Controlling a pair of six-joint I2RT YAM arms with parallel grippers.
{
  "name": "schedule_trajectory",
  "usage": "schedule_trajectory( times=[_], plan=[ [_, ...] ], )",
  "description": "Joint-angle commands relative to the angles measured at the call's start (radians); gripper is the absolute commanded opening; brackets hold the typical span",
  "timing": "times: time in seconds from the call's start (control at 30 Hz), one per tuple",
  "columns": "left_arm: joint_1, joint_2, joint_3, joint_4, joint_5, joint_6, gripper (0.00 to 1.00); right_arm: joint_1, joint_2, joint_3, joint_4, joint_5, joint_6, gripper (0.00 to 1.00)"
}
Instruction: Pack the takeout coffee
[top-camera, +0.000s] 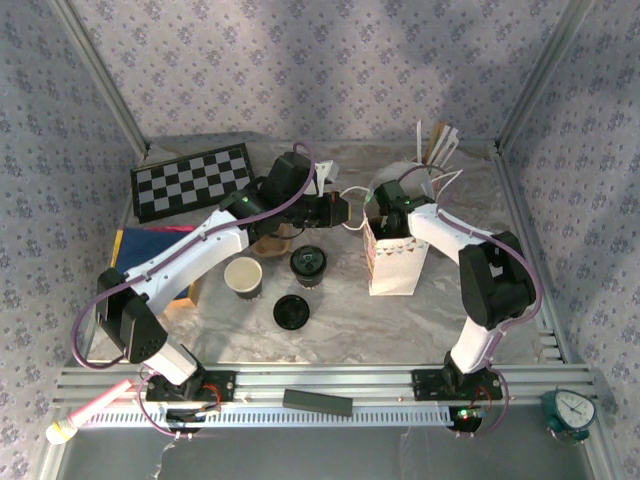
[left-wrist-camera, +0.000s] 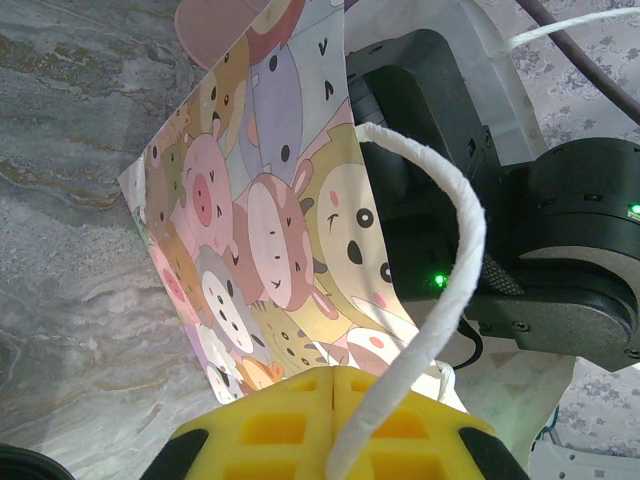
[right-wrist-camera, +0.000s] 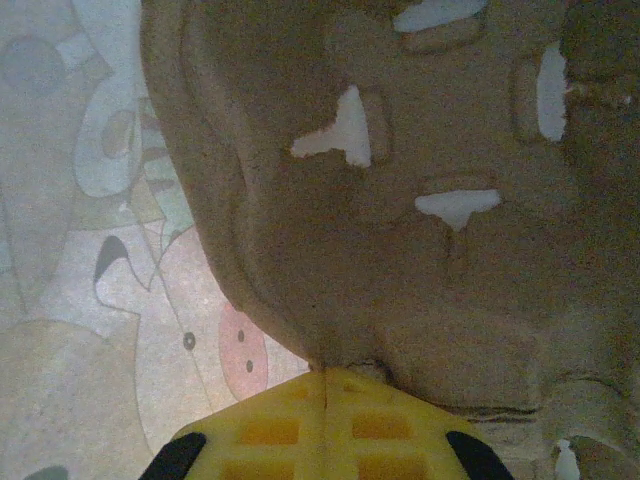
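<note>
My left gripper (left-wrist-camera: 332, 375) is clenched on the white cord handle (left-wrist-camera: 470, 230) of the paper bag (top-camera: 395, 262), and the cord loops up and away from my yellow fingertips toward the bag's printed side. My right gripper (right-wrist-camera: 325, 375) is closed tight, fingertips together, down among the bag's walls, with the lower edge of a brown moulded tray (right-wrist-camera: 420, 280) right at the tips; I cannot tell whether that edge is pinched or only touching. The bag stands upright right of centre on the table (top-camera: 400, 320), its left edge facing the coffee cup (top-camera: 308, 264). That cup, lid on, stands upright just left of the bag, apart from it, with a narrow strip of bare table between them. Further left stands the open cup (top-camera: 243, 276), near the coffee cup but not touching. The loose lid (top-camera: 290, 311) lies flat nearer to me, between and in front of the two cups. My left forearm crosses just behind both cups, so room above them is tight on the far side. The widest open table lies near me, in front of the bag and to the right of the loose lid. The chessboard (top-camera: 190, 182) lies against the far left wall, well apart from the cups. My right arm's elbow (top-camera: 495, 280) sits close to the right-hand edge of the table, leaving little room on that side.
</note>
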Motion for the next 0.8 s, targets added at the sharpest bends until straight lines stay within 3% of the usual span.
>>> schedule_trajectory(
  times=[0.0,0.77],
  plan=[
    [0.007,-0.001,-0.002,-0.003,-0.006,0.007,0.00,0.001,0.035,-0.024,-0.031,-0.001,-0.010,0.00],
    [0.009,0.005,0.006,-0.001,-0.005,0.008,0.00,0.002,-0.131,0.112,-0.186,0.094,0.005,0.00]
  ],
)
